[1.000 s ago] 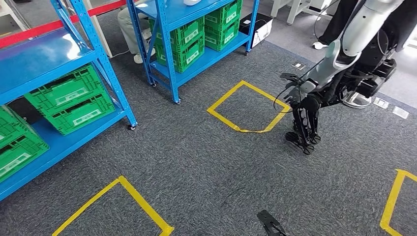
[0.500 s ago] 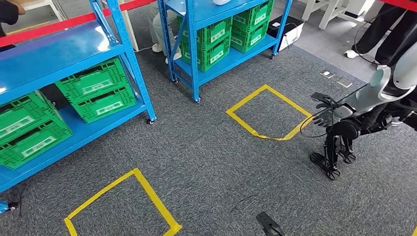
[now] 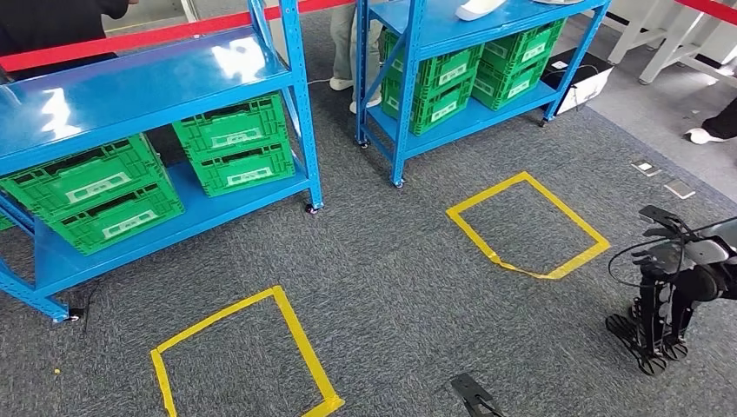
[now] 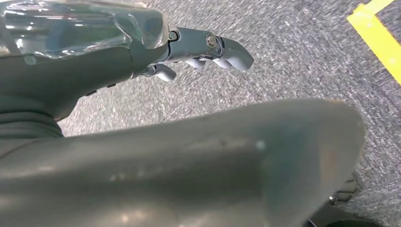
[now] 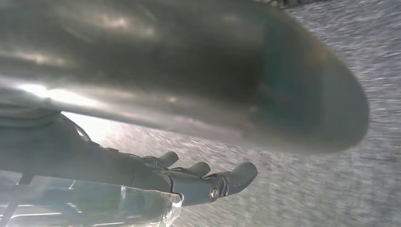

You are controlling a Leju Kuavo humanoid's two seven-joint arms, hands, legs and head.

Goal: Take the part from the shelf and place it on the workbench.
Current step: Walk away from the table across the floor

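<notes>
A white part [image 3: 476, 9], as far as I could tell the task's thing, lay at the top level of the far blue shelf [image 3: 434, 28], near the middle of its length and well apart from both hands. The left hand [image 4: 156, 47] and the right hand [image 3: 656, 321] hung released over the grey carpet [image 3: 391, 287], fingers stretched and grasping nothing. Green crates [image 3: 235, 143] stood on the near blue shelf [image 3: 130, 87], and 2 yellow tape squares [image 3: 484, 193] marked the carpet.
</notes>
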